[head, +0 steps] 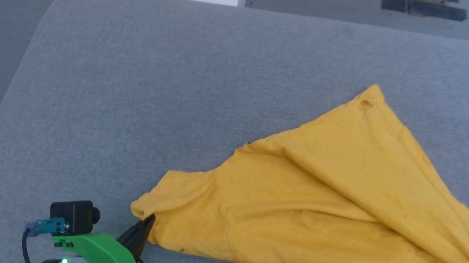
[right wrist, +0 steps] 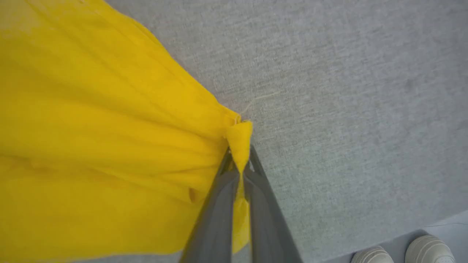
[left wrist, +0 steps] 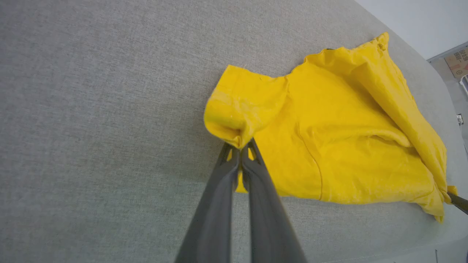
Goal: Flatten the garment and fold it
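The left hand [left wrist: 240, 147] and right hand [right wrist: 239, 157], both closed, gripped opposite garment [head: 318, 201] ends along the surface [head: 133, 95] near edge, presumably to stretch it.

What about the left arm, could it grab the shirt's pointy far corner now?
Probably not. The left pincer is shut on the shirt at its sleeve; it must let go first. Nothing else blocks it.

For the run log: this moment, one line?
left hand shut on bright yellow T-shirt | right hand shut on it | lying rumpled
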Controlling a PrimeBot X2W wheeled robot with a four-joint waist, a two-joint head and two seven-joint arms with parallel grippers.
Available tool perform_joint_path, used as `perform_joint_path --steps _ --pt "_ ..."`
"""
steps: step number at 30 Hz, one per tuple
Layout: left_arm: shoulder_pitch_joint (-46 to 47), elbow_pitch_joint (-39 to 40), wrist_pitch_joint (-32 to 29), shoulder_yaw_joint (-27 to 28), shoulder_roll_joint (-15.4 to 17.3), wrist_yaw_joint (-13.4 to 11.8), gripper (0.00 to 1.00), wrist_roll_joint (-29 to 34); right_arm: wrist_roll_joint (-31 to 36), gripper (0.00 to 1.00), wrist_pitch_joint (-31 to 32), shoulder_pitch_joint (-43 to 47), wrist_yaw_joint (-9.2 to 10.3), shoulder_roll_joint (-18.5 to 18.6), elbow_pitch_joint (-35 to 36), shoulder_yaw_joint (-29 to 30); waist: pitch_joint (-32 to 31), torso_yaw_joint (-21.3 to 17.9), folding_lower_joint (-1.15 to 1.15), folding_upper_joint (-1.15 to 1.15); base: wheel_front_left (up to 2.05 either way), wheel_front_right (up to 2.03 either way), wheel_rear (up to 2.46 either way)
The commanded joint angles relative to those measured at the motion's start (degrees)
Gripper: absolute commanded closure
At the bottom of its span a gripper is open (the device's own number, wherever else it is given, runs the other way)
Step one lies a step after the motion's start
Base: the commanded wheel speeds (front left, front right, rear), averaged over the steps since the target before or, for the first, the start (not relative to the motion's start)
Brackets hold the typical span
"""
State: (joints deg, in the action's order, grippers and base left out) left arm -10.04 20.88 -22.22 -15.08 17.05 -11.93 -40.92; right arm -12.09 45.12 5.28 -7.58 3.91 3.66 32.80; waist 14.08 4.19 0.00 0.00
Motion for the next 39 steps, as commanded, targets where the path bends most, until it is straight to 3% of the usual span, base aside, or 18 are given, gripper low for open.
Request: perform_joint_path --steps 1,4,5,6,11,15,23,28,34,39 --pt "-0.3 0.0 -0.3 0.1 0.4 -0.2 1.00 0.1 -0.2 1.00 0.3 0.9 0.09 -0.5 -1.5 -0.3 -2.5 -2.5 0.00 0.00 0.00 0.00 0.00" --pt "-0.3 -0.2 -0.2 0.1 0.5 -0.2 1.00 0.0 -0.6 0.96 -1.6 1.0 0.09 -0.8 -3.1 -2.1 -2.4 -2.7 0.00 0.00 0.00 0.00 0.00" --pt "-0.3 -0.2 -0.2 0.1 0.5 -0.2 1.00 0.1 -0.6 0.32 -2.3 0.8 0.09 -0.8 -3.2 -2.8 -2.4 -2.6 0.00 0.00 0.00 0.00 0.00" --pt "-0.2 -0.3 -0.2 0.1 0.6 -0.2 1.00 0.1 -0.8 0.00 -3.1 0.5 0.09 -0.8 -3.2 -3.4 -2.3 -2.6 0.00 0.00 0.00 0.00 0.00" --pt "0.2 -0.6 0.1 0.0 0.6 0.1 1.00 0.1 -0.6 0.00 -10.4 -3.4 0.09 1.8 -0.9 -6.3 -1.9 -1.8 0.00 0.00 0.00 0.00 0.00" --pt "0.8 -1.1 0.4 -0.4 0.4 0.6 1.00 0.0 -1.2 0.00 -19.0 -10.0 0.09 5.4 -0.7 -12.5 -1.1 -0.9 0.00 0.00 0.00 0.00 0.00" --pt "3.4 -2.4 1.0 -1.4 -0.2 1.9 1.00 0.0 -1.2 0.00 -29.0 -27.8 0.09 11.0 -11.1 -29.6 2.2 2.5 0.00 0.00 0.00 0.00 0.00" --pt "5.4 -3.3 1.6 -1.9 -0.7 2.8 1.00 0.0 -0.6 0.00 -27.4 -37.0 0.09 13.0 -21.8 -35.6 4.8 5.5 0.00 0.00 0.00 0.00 0.00" --pt "7.1 -4.6 2.7 -2.5 -1.6 3.8 1.00 -0.1 0.7 0.00 -17.7 -45.7 0.09 13.2 -33.5 -35.0 8.0 8.6 0.00 0.00 0.00 0.00 0.00" --pt "7.9 -6.0 3.5 -3.0 -2.2 4.6 1.00 -0.3 2.5 0.00 -9.0 -49.4 0.09 13.0 -38.9 -33.0 9.3 10.2 0.00 0.00 0.00 0.00 0.00"
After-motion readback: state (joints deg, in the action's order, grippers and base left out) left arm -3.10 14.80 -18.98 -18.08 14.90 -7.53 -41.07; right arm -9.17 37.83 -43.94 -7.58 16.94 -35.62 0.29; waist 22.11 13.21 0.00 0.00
